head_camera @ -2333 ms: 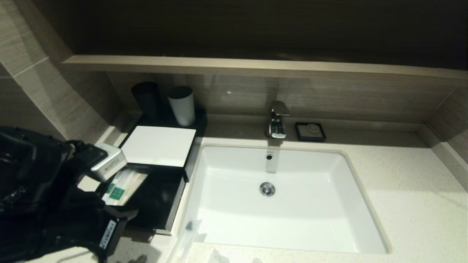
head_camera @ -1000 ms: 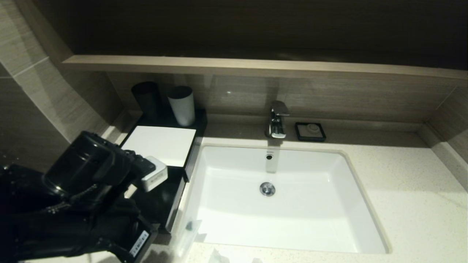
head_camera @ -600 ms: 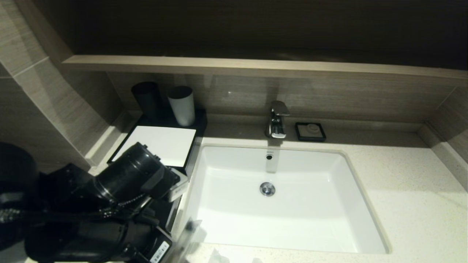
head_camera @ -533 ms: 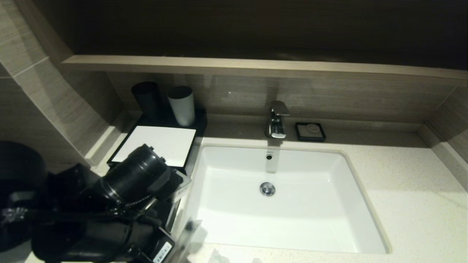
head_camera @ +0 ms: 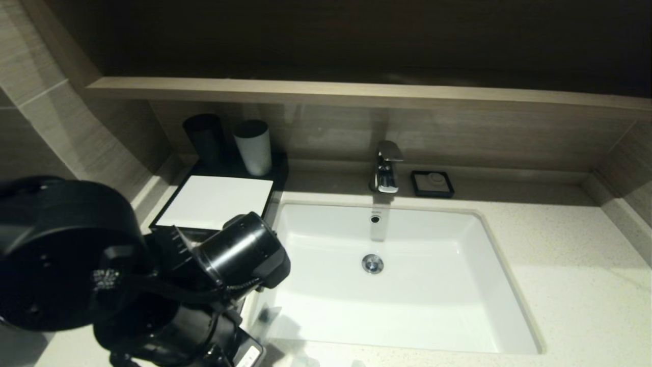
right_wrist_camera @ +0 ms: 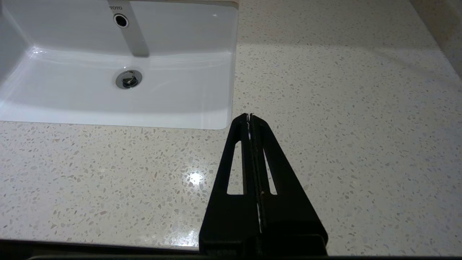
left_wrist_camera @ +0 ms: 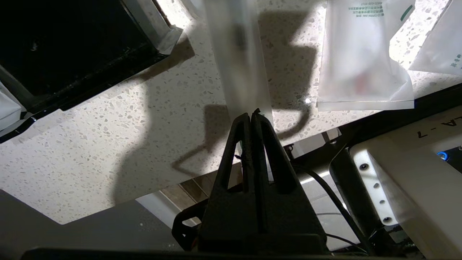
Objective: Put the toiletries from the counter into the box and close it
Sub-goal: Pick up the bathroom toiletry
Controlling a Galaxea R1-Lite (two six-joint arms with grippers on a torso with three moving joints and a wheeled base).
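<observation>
With its jaws pressed together and empty, the left gripper (left_wrist_camera: 251,116) hangs over the long packet (left_wrist_camera: 240,54), 1 of 3 toiletries on the counter (left_wrist_camera: 119,144), likely lining up a pick; the box (head_camera: 216,204) sits beside them, drawer open.

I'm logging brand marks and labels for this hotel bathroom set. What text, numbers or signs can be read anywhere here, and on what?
"TOTO": on the sink basin wall above the overflow hole.
Green print on the wide plastic packet: too small to read.
Green print on the packet at the frame's edge: too small to read.
Characters on the white robot housing: cut off and unclear.
Sticker on the left arm: blurred.
</observation>
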